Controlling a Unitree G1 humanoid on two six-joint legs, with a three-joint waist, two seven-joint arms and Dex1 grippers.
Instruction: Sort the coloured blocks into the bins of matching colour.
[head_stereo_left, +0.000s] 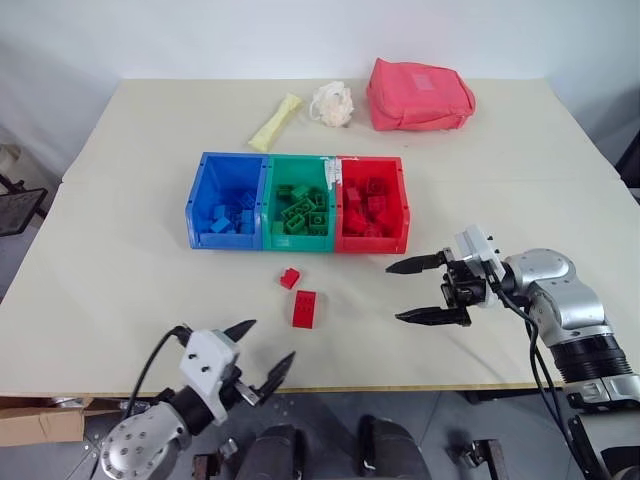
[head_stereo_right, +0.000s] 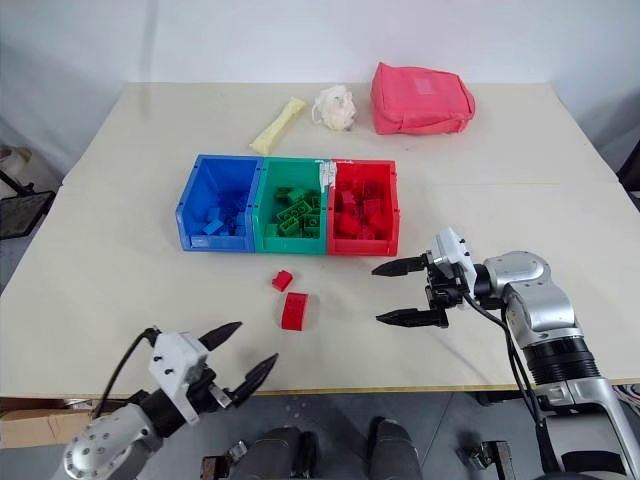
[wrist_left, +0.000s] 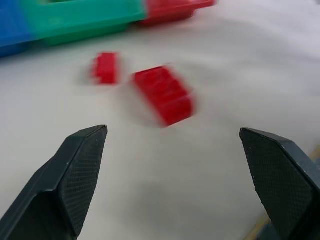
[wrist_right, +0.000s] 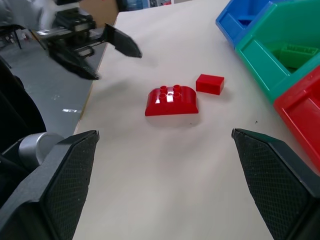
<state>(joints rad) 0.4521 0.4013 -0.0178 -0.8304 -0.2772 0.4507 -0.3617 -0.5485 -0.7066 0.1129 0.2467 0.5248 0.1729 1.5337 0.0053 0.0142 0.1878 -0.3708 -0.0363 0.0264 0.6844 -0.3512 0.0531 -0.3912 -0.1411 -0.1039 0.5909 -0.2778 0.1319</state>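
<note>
Two red blocks (head_stereo_left: 304, 308) lay on the table (head_stereo_left: 120, 250) before the bins (head_stereo_left: 298, 203); left claw (head_stereo_left: 263, 353) and right claw (head_stereo_left: 428, 290) both gaped wide, empty.

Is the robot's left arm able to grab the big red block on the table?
Probably yes: the left gripper is open, and only bare table lies between it and the big red block.

Both arms were cased in rounded silver-grey metal, with a ribbed black band around the right forearm. Each wrist ended in a white block-shaped housing over black mechanics. The left gripper (head_stereo_left: 258, 352) and the right gripper (head_stereo_left: 422, 291) each carried two black, pointed, tapering fingers (wrist_left: 75, 170) whose inner faces bore a fine cross-hatched texture. Thin black cables looped from each wrist housing back along the arm.
</note>
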